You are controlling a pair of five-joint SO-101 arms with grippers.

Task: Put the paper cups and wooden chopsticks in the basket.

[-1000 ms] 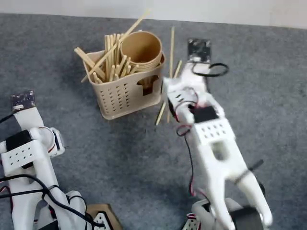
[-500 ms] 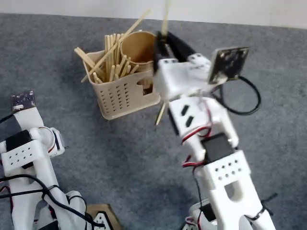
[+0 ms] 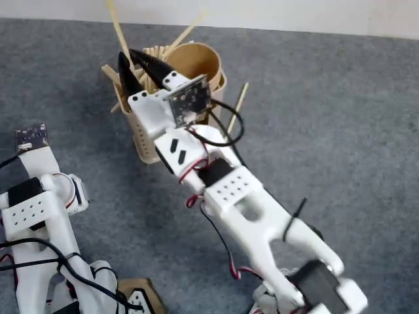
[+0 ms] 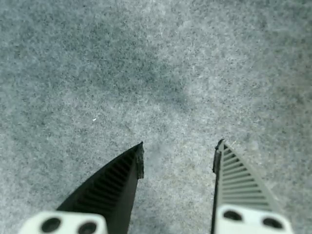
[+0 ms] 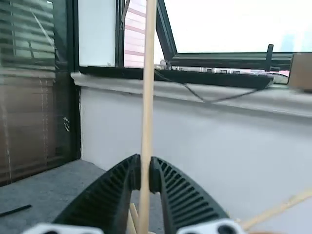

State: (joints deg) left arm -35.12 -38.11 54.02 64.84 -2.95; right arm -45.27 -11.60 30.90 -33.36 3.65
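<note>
The left gripper (image 4: 180,146) hangs over bare grey tabletop near the front left corner. Its jaws are spread apart with nothing between them, so it has no part in this step.

At the middle of the far edge stands the slotted basket (image 3: 140,142). The right gripper (image 3: 127,56) is above its left part, with the jaws clenched on a single wooden chopstick (image 5: 147,73). The stick stands nearly upright and reaches well above the jaws.

This step looks like the drop. To do it well, the lower end of the stick should be inside the rim before the jaws let go. It should go into the open side of the basket, where the other chopsticks (image 3: 110,73) already lean. A stick this long could tip outward over the wall if it is released high or at a slant. Lowering it and tilting it slightly toward the basket's middle would be safer. The stacked paper cups (image 3: 196,62) take up the right part of the basket and should be kept out of the stick's path.

Just right of the basket, one chopstick (image 3: 237,108) lies on the tabletop, probably the next pick.

No brand, label or legible writing can be made out on the basket, the cups or the arms.
</note>
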